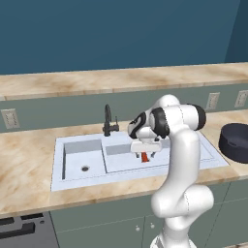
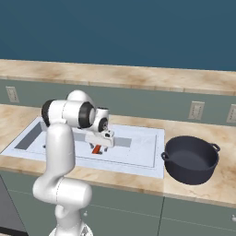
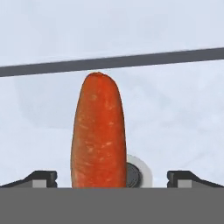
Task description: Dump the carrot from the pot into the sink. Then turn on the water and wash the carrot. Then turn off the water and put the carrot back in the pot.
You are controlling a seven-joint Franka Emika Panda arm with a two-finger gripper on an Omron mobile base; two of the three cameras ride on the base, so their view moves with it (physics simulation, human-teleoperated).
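One white arm rises from the lower right of the left base view, bends at a high elbow in the middle of the frame and folds back down, so its hand points into the wider basin of the sink (image 1: 213, 157). In the right base view the same arm climbs from the lower left, with the hand hanging just right of the elbow, over the pale basin floor.

The gripper (image 1: 145, 156) hangs low over the basin, fingers aimed downward. In the hand view the two dark fingertips (image 3: 40, 177) sit at the lower left and lower right corners, spread wide apart, with plenty of space on either side of what lies between them.

The carrot (image 3: 99, 133) stands in the centre of the hand view as a tall orange-red shape, its rounded end toward the upper middle, its lower part running down to the bottom edge between the spread tips. Neither tip touches it. A drain hole (image 3: 134, 174) peeks out just right of the carrot, low in the frame. In the left base view the carrot (image 1: 145, 157) shows as a small orange patch directly under the hand, at the centre of the picture; in the right base view it is at left of centre (image 2: 96, 149).

The pot (image 2: 191, 159) sits upright on the counter at the right of the right base view, just beside the sink's edge. A black faucet (image 1: 109, 121) stands behind the sink, left of the hand.
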